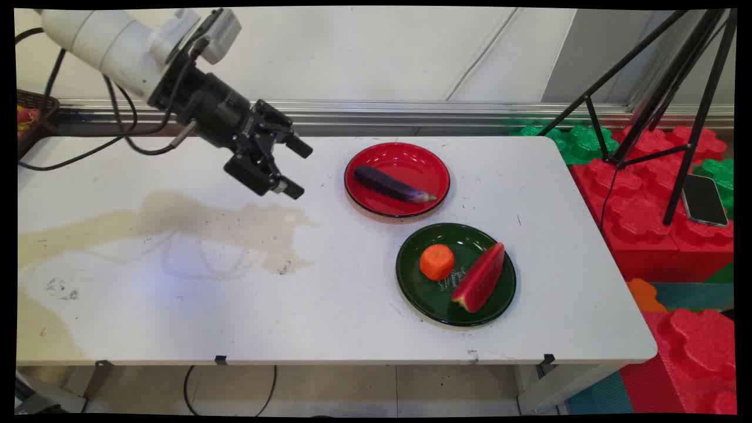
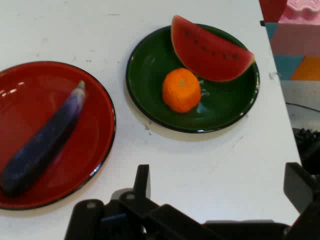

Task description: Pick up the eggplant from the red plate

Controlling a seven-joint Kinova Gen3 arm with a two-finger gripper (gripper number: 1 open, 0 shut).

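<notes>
My black gripper (image 1: 299, 169) hangs open above the table, left of the red plate (image 1: 411, 158), holding nothing. A purple eggplant (image 1: 392, 184) lies across that plate. Nearer the front, a dark green plate (image 1: 423, 294) carries an orange (image 1: 437, 262) and a watermelon slice (image 1: 480, 278) side by side. In the hand view the eggplant (image 2: 45, 140) rests on the red plate (image 2: 95, 150) at the left. There too the green plate (image 2: 145, 85) sits at the top with the orange (image 2: 181, 90) and the watermelon slice (image 2: 210, 47). One of my fingers (image 2: 142, 181) rises at the bottom.
My arm's brownish shadow (image 1: 235, 226) spreads over the table's left half. Red and green foam blocks (image 1: 652, 200), a black tripod (image 1: 664, 94) and a phone (image 1: 703, 200) stand off the table's right end. A basket (image 1: 29, 111) sits at the far left edge.
</notes>
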